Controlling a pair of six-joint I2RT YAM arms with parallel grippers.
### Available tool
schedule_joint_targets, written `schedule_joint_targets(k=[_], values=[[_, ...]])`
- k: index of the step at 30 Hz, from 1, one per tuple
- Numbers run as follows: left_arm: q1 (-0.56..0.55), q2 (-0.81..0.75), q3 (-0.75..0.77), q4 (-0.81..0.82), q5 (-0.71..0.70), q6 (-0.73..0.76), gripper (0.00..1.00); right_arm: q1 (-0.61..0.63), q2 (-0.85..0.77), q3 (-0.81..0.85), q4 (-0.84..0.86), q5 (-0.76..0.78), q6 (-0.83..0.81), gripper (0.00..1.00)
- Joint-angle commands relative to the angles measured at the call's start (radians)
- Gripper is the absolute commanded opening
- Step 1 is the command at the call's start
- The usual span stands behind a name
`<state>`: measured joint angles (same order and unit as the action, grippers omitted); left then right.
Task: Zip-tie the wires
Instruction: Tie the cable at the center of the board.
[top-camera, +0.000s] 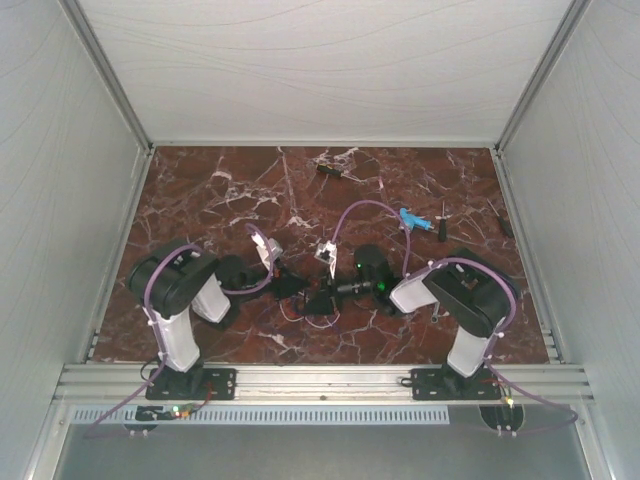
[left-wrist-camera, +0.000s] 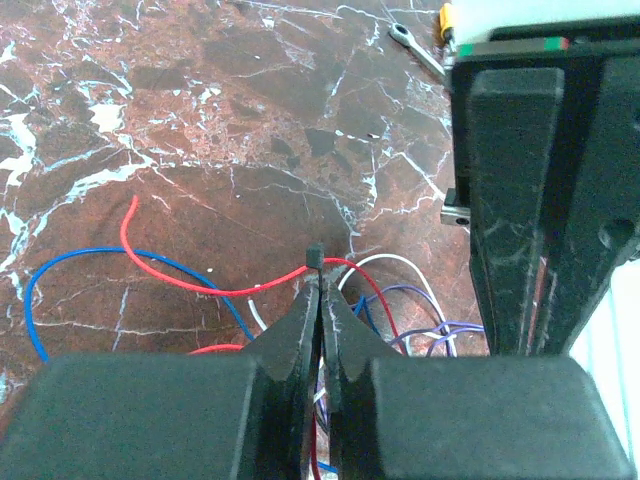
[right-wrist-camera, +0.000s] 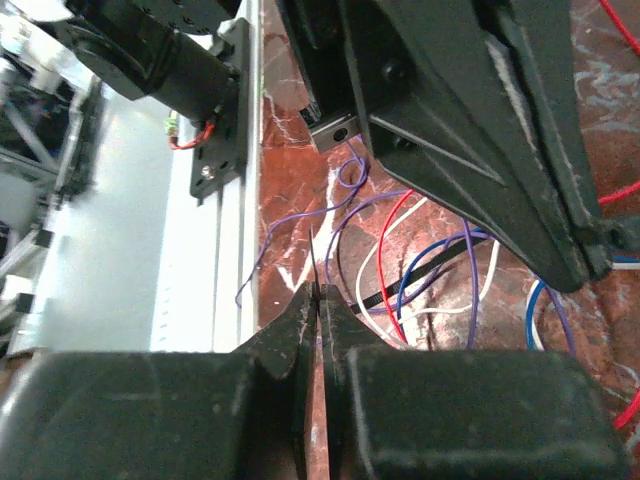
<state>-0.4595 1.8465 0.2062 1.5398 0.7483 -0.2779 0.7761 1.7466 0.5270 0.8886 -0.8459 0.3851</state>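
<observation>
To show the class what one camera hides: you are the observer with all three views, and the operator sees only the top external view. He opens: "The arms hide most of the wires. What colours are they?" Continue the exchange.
Observer: The wires are red, blue, white and purple, in a loose tangle.
Operator: I cannot see the left gripper's jaws. Are they open?
Observer: No. The left gripper is shut, and a small black piece shows at its tip.
Operator: And the right one?
Observer: The right gripper is shut too, and a thin dark strand rises from its tip.
</observation>
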Motion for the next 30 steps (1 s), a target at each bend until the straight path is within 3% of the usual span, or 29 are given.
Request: schedule_joint_targets(k=[1, 6, 20, 30], values=[[-0.005, -0.023, 0.002, 0.293, 0.014, 0.06, 0.0, -0.051, 0.035, 0.045, 0.068, -0.171, 0.139, 0.0], [-0.005, -0.053, 0.003, 0.293, 0.014, 0.1, 0.0, -0.07, 0.064, 0.076, 0.02, -0.224, 0.183, 0.0], [-0.005, -0.09, -0.002, 0.293, 0.006, 0.153, 0.0, -0.141, 0.124, 0.066, 0.228, -0.304, 0.451, 0.0], [-0.013, -0.182, -0.017, 0.293, 0.006, 0.153, 0.0, -0.143, 0.129, 0.103, 0.241, -0.347, 0.561, 0.0]])
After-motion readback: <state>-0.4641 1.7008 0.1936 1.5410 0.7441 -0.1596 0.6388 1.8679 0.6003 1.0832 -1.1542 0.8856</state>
